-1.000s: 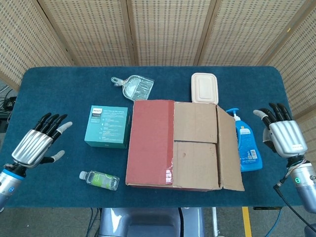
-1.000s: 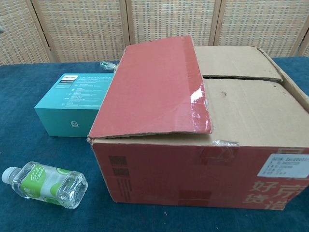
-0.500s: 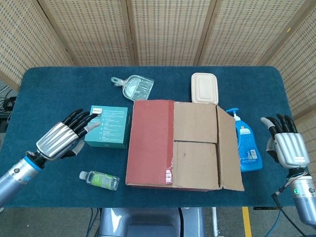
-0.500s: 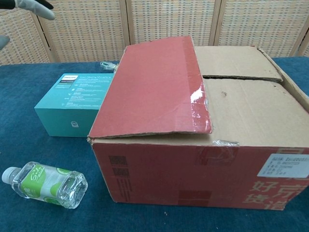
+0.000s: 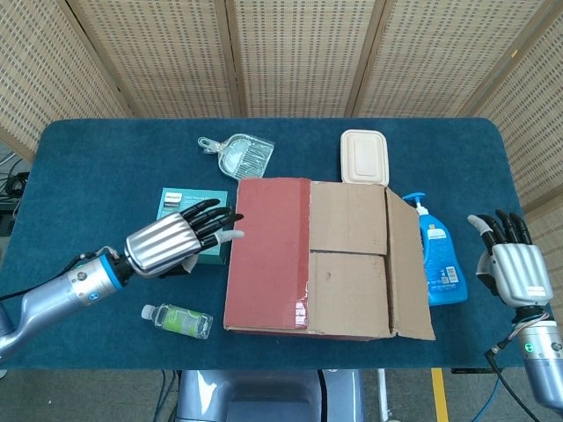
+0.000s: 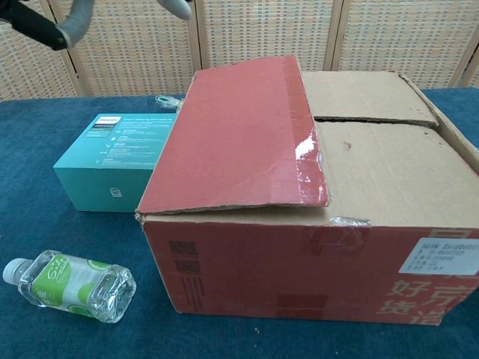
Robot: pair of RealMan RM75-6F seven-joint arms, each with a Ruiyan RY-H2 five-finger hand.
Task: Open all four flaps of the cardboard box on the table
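Four flaps were ours to open on the cardboard box, which sat toward the near edge of the worktop, a little right of its middle. None looked fully open: the red flap lay over the left of the top, two brown flaps met at a seam beside it, and only the right-hand flap slanted outward.

Within the last second our left hand had swept in from near the left edge of the worktop, crossing above the teal carton, so that its fingertips came just beside the red flap's outer edge. We judged this an approach to lift that flap first; we saw no contact. That hand was spread, fingers apart and extended, holding nothing.

Our right hand had stayed by the right edge of the worktop, well apart from the box. It was spread too, holding nothing. The blue soap bottle lay between it and the box.
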